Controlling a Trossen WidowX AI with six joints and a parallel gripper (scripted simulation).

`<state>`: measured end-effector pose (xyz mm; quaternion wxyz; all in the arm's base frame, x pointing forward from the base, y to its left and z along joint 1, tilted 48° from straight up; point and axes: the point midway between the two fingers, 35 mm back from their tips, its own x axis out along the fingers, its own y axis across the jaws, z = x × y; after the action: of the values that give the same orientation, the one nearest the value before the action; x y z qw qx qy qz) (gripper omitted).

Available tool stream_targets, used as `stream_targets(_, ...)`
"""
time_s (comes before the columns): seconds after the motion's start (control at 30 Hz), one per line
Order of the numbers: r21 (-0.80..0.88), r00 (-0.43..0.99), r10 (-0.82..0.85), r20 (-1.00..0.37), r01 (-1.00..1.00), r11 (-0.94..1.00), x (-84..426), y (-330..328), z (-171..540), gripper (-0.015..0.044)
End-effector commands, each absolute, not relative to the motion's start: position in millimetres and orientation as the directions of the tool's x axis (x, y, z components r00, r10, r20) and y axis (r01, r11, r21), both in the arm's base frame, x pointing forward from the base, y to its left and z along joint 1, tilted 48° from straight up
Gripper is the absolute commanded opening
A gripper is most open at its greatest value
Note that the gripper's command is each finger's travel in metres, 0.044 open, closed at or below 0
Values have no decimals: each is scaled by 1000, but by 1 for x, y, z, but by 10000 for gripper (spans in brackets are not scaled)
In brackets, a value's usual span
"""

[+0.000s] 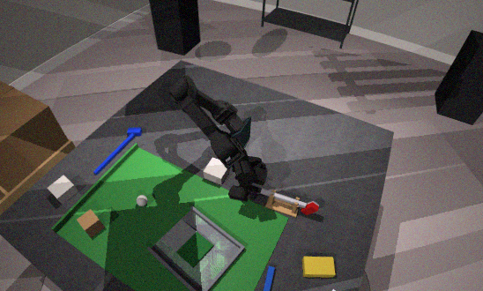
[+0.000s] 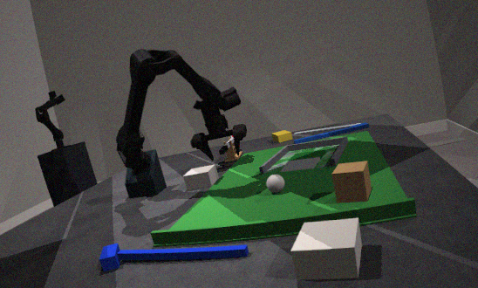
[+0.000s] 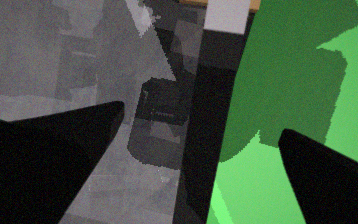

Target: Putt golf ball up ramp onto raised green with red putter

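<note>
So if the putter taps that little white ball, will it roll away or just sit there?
The golf ball looks round and smooth, so it will probably roll at a light tap. It sits on the flat green mat, so it may keep rolling. The brown block nearby could stop it.

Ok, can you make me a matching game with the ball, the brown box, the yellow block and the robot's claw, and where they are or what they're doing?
Things:
1. golf ball
2. brown box
3. yellow block
4. gripper

Places or states:
A. off the mat, on the dark table
B. open wide over the putter's dark handle
C. on the green mat, near its corner
D. on the green mat, between the brown box and the ramp

Pairs: 1-D, 2-C, 3-A, 4-B
</note>
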<state>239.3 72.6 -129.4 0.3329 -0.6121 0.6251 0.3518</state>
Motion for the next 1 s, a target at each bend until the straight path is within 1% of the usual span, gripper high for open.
stream_targets(0.0, 32, -26, -534, -845, -999, -2, 239, 69, -132, 440)
stream_targets(0.5, 33, -29, -531, -847, -999, 3, 239, 71, -130, 46)
stream_targets(0.73, 33, -29, -531, -847, -999, 3, 239, 72, -130, 0)
stream_targets(0.97, 33, -29, -528, -849, -999, 2, 244, 100, -108, 0)
